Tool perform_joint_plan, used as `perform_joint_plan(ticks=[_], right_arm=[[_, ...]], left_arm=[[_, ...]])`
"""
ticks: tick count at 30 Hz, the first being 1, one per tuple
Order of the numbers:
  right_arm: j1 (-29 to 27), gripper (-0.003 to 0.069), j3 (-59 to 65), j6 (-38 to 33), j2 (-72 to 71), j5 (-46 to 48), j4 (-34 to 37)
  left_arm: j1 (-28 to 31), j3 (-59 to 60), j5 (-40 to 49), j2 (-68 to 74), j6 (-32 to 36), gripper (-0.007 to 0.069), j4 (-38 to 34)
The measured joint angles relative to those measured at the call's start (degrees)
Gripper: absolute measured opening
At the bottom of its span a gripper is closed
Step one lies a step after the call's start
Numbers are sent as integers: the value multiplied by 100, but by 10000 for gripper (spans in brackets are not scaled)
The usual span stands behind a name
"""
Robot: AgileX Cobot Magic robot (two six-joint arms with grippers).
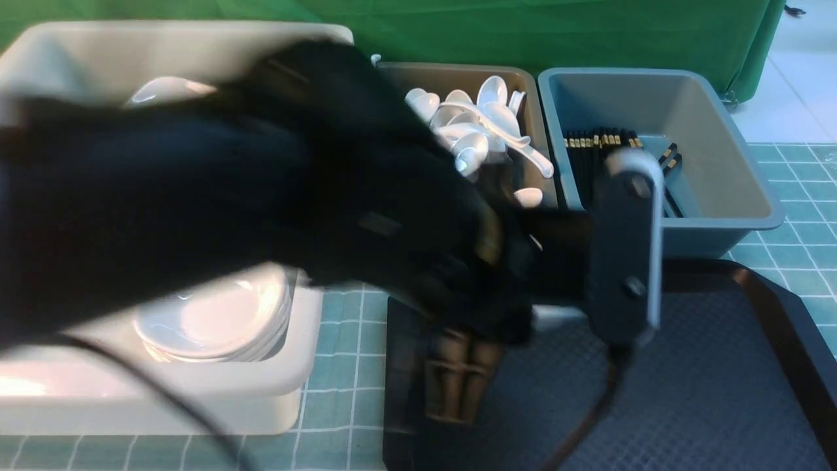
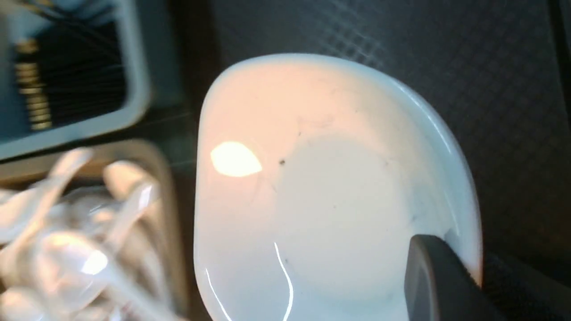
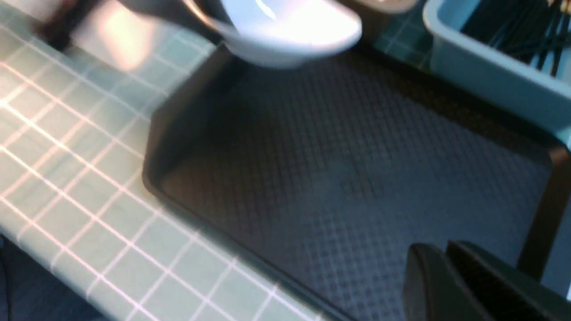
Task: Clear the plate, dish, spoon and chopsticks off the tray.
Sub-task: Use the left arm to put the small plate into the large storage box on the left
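So here's where we're at. Our left gripper [image 2: 441, 254] is clamped on the rim of a white dish [image 2: 330, 191]. One finger is hooked over the inside wall and the other is presumably underneath, out of sight. We read it as the small deep dish rather than the big flat one, but from this close that's a bit of a guess. It's at the far edge of the tray [image 1: 719, 392], right where the spoon bin [image 1: 458, 67] and the chopstick bin [image 1: 752, 216] meet just beyond that edge. Its base hangs well clear of the tray floor. The part of the tray floor we can see has nothing on it.

Our right gripper [image 3: 448, 272] hangs over the tray floor, fingers pinched nearly together with nothing between them.

What worries us is the grip. It's a one-edge pinch on glazed ceramic, so the dish could swivel or slide out once it swings. The trip to the white bin [image 1: 261, 399] off the tray's left side, where the stack of dishes [image 1: 216, 320] sits, crosses the tray rim and the bin wall. A low carry would clip either one. The right arm looks close by too, so a bump is possible. And dropping it hard on that stack could chip something.
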Motion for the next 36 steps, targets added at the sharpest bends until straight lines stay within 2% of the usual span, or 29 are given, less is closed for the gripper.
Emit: perform_joint_plan(ticks=[1, 4, 7, 9, 10, 11, 13, 15, 18, 28, 32, 36], right_arm=[[0, 90, 0, -5, 0, -40, 0], [0, 90, 0, -5, 0, -373, 0], [0, 90, 0, -22, 0, -664, 0], [0, 90, 0, -25, 0, -871, 0], [0, 90, 0, -25, 0, -917, 0], [0, 90, 0, -25, 0, -1121, 0], [0, 90, 0, -25, 0, -1266, 0], [0, 90, 0, -25, 0, -1502, 0], [0, 90, 0, -27, 0, -1567, 0], [0, 90, 0, -27, 0, -1458, 181], [0, 90, 0, -27, 0, -1430, 280], [0, 90, 0, -27, 0, -1419, 309]], left_arm=[[30, 8, 85, -160, 0, 13, 38], [611, 298, 621, -944, 288, 13, 375], [1491, 781, 760, -1478, 1187, 13, 392], [2196, 1267, 733, -1672, 2017, 13, 136], [2257, 1309, 721, -1672, 2068, 13, 136], [2763, 1666, 514, -1678, 2439, 13, -103], [2962, 1898, 271, -1647, 2538, 13, -161], [3515, 2440, -561, -1461, 2774, 15, -241], [3752, 2618, -990, -1206, 2899, 15, -241], [3788, 2640, -1155, -466, 2980, 34, -85], [3793, 2640, -1138, -389, 3006, 125, -85], [3793, 2640, -1138, -410, 2925, 275, -103]])
